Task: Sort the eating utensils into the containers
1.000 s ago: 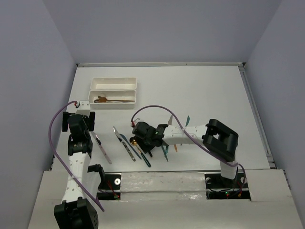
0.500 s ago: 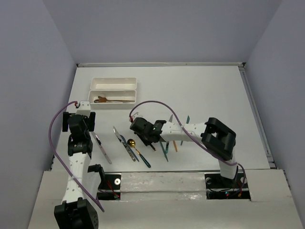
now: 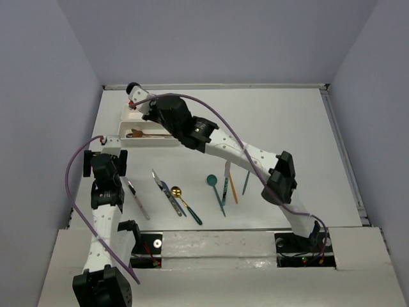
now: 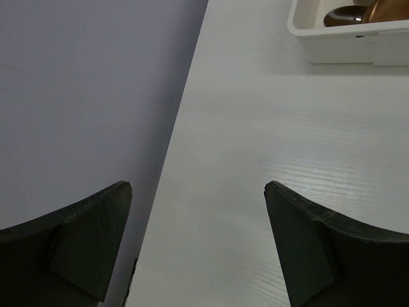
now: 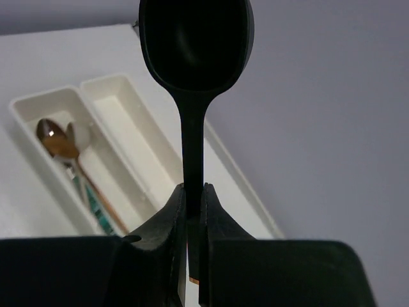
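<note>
My right gripper (image 3: 139,101) reaches to the far left and is above the far end of the two white trays. It is shut on the handle of a black spoon (image 5: 195,64), whose bowl points up and away in the right wrist view (image 5: 192,188). The near tray (image 3: 151,135) holds a copper spoon (image 5: 56,142) and other utensils. The far tray (image 3: 153,112) looks empty (image 5: 131,137). Several utensils lie on the table: a silver knife (image 3: 137,199), a gold spoon (image 3: 176,191), a teal spoon (image 3: 211,181). My left gripper (image 4: 198,185) is open and empty over bare table.
More utensils lie right of the teal spoon: a silver knife (image 3: 227,174), an orange one (image 3: 234,190) and a teal one (image 3: 246,182). The left wall (image 4: 83,96) is close beside my left gripper. The right arm's links (image 3: 223,148) stretch diagonally above the table.
My right arm has swung from the utensil pile at the table's middle up to the far left over the trays, carrying the black spoon. The teal spoon is now uncovered. The left arm has not moved.
</note>
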Controlling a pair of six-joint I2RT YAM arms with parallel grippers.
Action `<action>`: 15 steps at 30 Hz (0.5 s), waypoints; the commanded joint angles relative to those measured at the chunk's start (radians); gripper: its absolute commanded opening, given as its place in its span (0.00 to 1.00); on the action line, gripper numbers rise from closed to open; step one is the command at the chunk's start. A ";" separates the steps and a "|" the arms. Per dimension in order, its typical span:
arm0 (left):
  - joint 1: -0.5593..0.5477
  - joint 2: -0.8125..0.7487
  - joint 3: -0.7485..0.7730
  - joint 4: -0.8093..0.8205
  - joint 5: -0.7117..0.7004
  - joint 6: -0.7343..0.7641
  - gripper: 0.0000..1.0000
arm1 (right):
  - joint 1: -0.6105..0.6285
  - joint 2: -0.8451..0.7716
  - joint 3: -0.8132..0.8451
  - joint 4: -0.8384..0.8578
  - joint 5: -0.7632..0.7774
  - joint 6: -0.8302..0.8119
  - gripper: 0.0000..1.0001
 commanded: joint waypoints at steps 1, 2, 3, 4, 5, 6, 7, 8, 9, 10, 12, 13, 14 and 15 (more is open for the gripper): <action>0.004 -0.006 -0.016 0.036 -0.021 0.005 0.99 | -0.044 0.254 0.218 0.095 -0.015 -0.391 0.00; 0.004 -0.006 -0.016 0.036 -0.021 0.007 0.99 | -0.055 0.328 0.255 0.111 -0.015 -0.421 0.00; 0.004 -0.005 -0.016 0.037 -0.018 0.007 0.99 | -0.064 0.368 0.282 0.162 -0.032 -0.477 0.00; 0.004 -0.005 -0.016 0.037 -0.015 0.007 0.99 | -0.064 0.368 0.277 0.189 -0.050 -0.498 0.00; 0.004 0.000 -0.015 0.037 -0.014 0.007 0.99 | -0.064 0.385 0.255 0.232 -0.090 -0.507 0.00; 0.004 0.001 -0.015 0.037 -0.015 0.005 0.99 | -0.075 0.393 0.255 0.232 -0.110 -0.510 0.00; 0.004 0.004 -0.015 0.039 -0.012 0.007 0.99 | -0.075 0.402 0.252 0.247 -0.129 -0.496 0.00; 0.004 0.009 -0.015 0.039 -0.012 0.005 0.99 | -0.075 0.416 0.252 0.246 -0.171 -0.486 0.00; 0.004 0.009 -0.013 0.039 -0.009 0.005 0.99 | -0.084 0.419 0.240 0.247 -0.194 -0.478 0.00; 0.004 0.010 -0.013 0.039 -0.011 0.007 0.99 | -0.084 0.422 0.231 0.246 -0.213 -0.466 0.00; 0.004 0.010 -0.013 0.039 -0.012 0.008 0.99 | -0.084 0.433 0.220 0.234 -0.262 -0.434 0.00; 0.004 0.010 -0.013 0.039 -0.012 0.008 0.99 | -0.084 0.440 0.221 0.229 -0.271 -0.420 0.00; 0.004 0.010 -0.015 0.039 -0.012 0.008 0.99 | -0.084 0.447 0.224 0.227 -0.274 -0.411 0.00; 0.004 0.010 -0.015 0.039 -0.011 0.008 0.99 | -0.084 0.463 0.231 0.221 -0.273 -0.398 0.01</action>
